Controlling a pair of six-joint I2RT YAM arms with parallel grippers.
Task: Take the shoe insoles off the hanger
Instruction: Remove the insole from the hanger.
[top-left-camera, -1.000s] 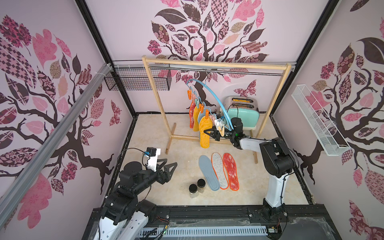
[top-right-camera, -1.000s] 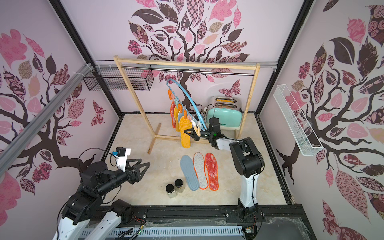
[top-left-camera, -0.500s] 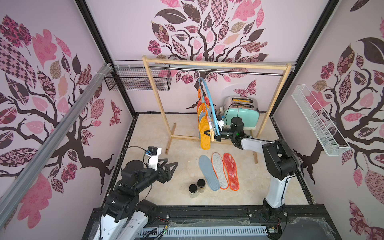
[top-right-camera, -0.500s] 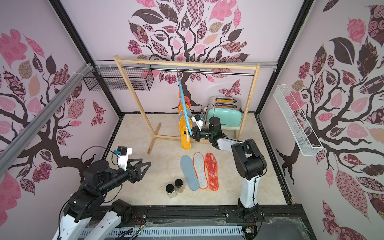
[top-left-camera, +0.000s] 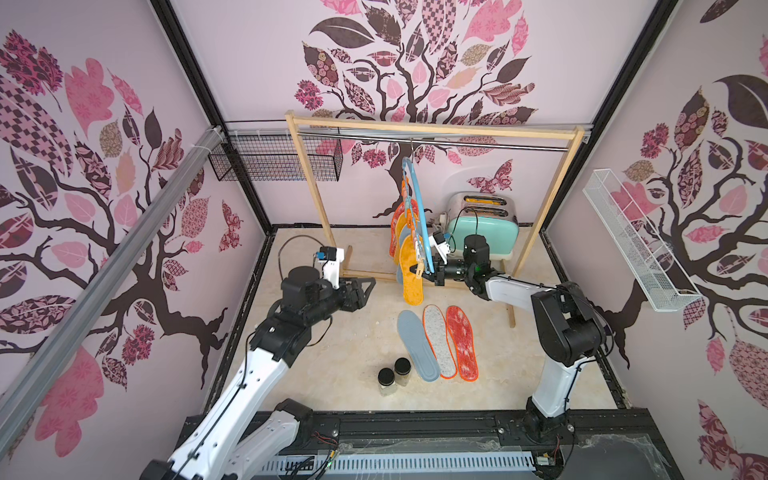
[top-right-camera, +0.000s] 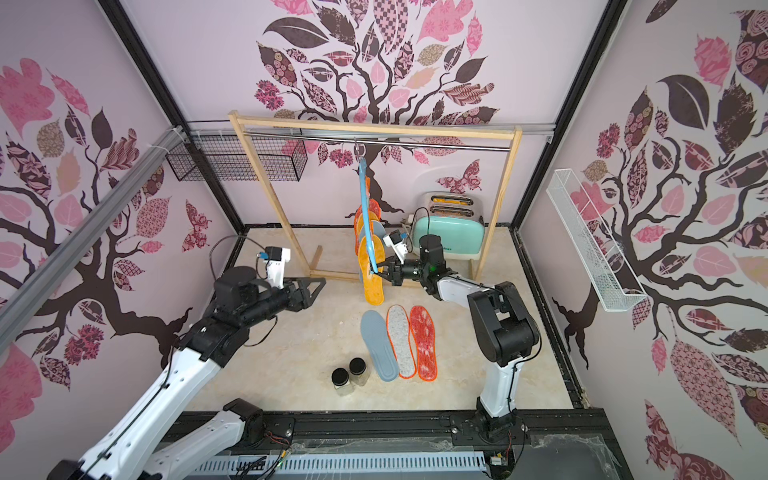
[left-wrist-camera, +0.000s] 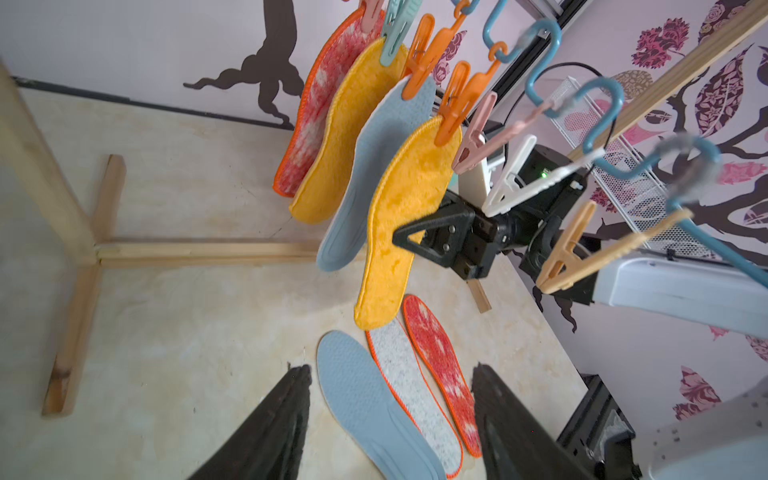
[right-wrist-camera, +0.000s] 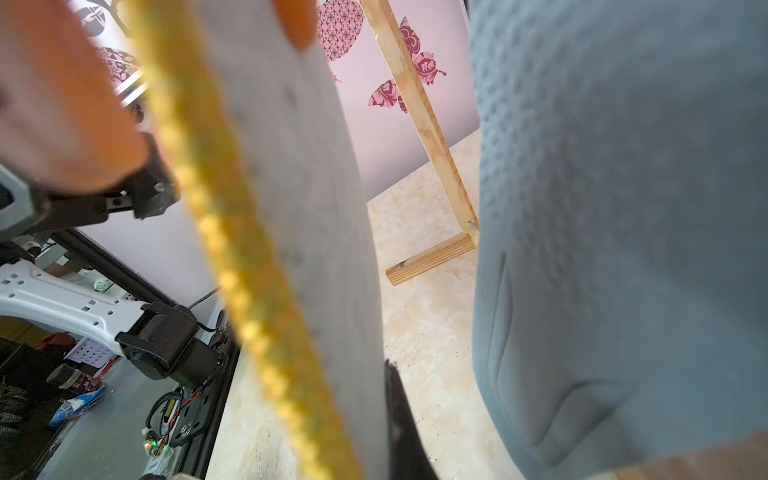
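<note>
Beige tabletop (top-left-camera: 332, 353): right pincer (top-left-camera: 417, 272) clamped on hanging yellow insole (top-left-camera: 411, 289); left pincer (top-left-camera: 369, 287) partly open, empty, well apart

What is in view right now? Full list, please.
wooden frame: one, pale, at the back
hanger: one, light blue, on the wooden frame's rail
hanging insoles: four, red-white mottled, yellow, grey-blue, yellow, clipped on the hanger
loose insoles: three, grey-blue, speckled grey-white, red-white mottled, flat on the beige surface
clothespins: several, mixed colours, on the hanger
toaster: one, mint green, behind the wooden frame
jars: two, black lids, beside the loose insoles
wire baskets: two, black, white, on walls
left claw: one, black, open, clear of the hanger
right claw: one, black, shut, at the front yellow insole
</note>
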